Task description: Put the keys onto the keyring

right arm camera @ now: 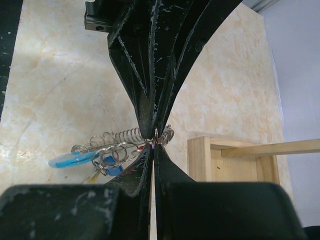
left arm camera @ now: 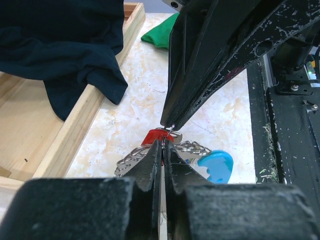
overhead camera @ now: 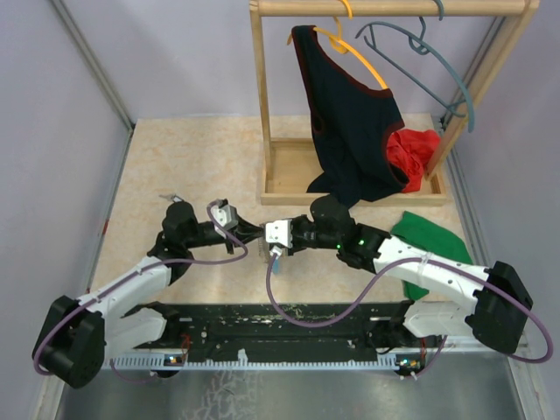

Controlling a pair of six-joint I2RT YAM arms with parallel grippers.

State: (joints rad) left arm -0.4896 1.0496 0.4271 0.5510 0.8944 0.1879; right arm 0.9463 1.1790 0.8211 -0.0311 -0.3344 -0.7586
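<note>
The keyring [left arm camera: 192,147] hangs just above the marble-pattern table [left arm camera: 125,125], in the middle of the workspace, where the two arms meet tip to tip. In the left wrist view its coiled wire spreads to both sides of the meeting point. Its thick light-blue section [left arm camera: 217,166] sits at 4 o'clock from there. The red key [left arm camera: 154,135] is right at the meeting point, its head showing at 11 o'clock of the near fingertips. In the right wrist view a dark blue key [right arm camera: 112,170] dangles among small rings at 8 o'clock of the tips.

Around this, the wooden rack base [left arm camera: 75,130] lies at 9 o'clock in the left wrist view. A dark garment [left arm camera: 65,45] is draped over its edge. A green cloth [left arm camera: 160,35] lies on the table at 12 o'clock. From above, a red cloth [overhead camera: 411,153] sits in the rack base beside the garment. The black rail [left arm camera: 290,150] runs along the near edge of the table. Nothing lies between the grippers and the ring.

The left gripper [left arm camera: 163,147] has its jaws nearly together, with the red key just past its tips. The right gripper [left arm camera: 169,126] comes in from the right, its jaws pressed together on a small wire loop of the keyring. The two sets of tips almost touch.
</note>
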